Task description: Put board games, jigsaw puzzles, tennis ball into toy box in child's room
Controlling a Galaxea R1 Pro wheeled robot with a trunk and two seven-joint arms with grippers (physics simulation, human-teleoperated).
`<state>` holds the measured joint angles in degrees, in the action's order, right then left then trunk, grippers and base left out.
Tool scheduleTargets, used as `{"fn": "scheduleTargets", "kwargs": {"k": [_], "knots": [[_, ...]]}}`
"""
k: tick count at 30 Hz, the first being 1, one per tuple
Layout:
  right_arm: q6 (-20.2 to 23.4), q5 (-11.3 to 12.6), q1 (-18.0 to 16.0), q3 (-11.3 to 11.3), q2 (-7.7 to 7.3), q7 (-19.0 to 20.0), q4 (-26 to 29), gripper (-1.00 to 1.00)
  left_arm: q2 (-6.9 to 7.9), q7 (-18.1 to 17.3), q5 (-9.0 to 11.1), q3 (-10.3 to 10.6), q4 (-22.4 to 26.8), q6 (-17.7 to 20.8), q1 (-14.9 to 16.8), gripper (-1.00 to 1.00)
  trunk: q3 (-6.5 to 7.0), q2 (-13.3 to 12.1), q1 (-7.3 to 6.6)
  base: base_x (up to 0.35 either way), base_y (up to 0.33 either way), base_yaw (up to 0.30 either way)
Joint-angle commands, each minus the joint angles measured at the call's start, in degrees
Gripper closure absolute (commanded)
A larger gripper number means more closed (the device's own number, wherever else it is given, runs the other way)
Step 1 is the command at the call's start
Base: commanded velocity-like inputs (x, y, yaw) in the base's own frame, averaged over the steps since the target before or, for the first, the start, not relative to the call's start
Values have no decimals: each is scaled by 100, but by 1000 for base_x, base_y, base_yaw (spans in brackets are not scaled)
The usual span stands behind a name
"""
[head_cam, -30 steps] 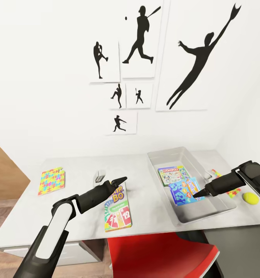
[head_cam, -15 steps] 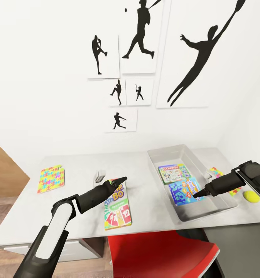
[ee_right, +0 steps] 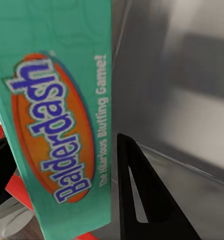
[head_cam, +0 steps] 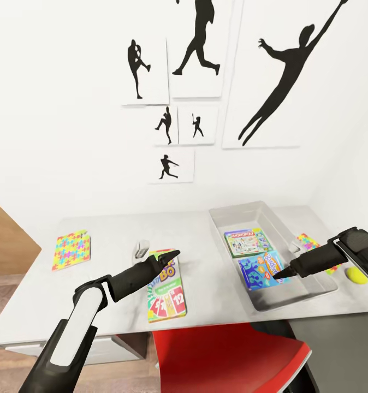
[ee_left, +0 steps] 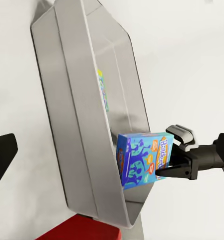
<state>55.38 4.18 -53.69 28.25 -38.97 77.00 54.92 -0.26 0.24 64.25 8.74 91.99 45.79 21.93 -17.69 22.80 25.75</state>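
A grey toy box [head_cam: 223, 233] stands on the right half of the white table [head_cam: 107, 305]. A Monopoly board game [head_cam: 248, 242] lies flat inside it. My right gripper [head_cam: 279, 271] is shut on the edge of the blue Balderdash board game [ee_left: 141, 160], holding it tilted inside the box's near end. My left gripper [head_cam: 173, 255] hovers open over the top end of the Skip-Bo board game [head_cam: 166, 286], which lies on the table. One jigsaw puzzle [head_cam: 71, 250] lies at the far left. The other [head_cam: 309, 243] lies right of the box. The tennis ball [head_cam: 357, 275] rests near the right edge.
A small white-grey object [head_cam: 142, 250] sits just behind the Skip-Bo game. A red chair [head_cam: 227, 355] is tucked under the table's front edge. A wooden panel [head_cam: 4, 234] rises at the left, and baseball silhouette pictures [head_cam: 197, 54] hang on the wall.
The whole head view has shifted a little, so the camera moved. Both arms keep the same stance, and the Balderdash game stays in the right gripper.
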Motion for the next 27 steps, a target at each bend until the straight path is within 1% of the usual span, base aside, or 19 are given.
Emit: {"fn": "scheduleTargets", "kwargs": {"k": [1,12,18,23,27], "knots": [[52,45,-10,24,-9,-11,1,100,-4,3,8,-5,3,25,4,-100,-20,12,3,0,0,0],[52,47,-10,23,-14,-13,1,100,-8,3,8,-4,3,27,4,-100,-118,12,3,0,0,0],[52,48,-10,16,-19,-14,1,100,-9,3,8,-4,3,27,4,-100,-145,12,3,0,0,0],[52,45,-10,-64,-21,-17,1,100,-9,3,8,-4,3,27,4,-100,-153,12,3,0,0,0],[55,41,-10,-207,-31,-42,1,100,-9,3,8,-4,3,27,4,-100,-156,12,3,0,0,0]]}}
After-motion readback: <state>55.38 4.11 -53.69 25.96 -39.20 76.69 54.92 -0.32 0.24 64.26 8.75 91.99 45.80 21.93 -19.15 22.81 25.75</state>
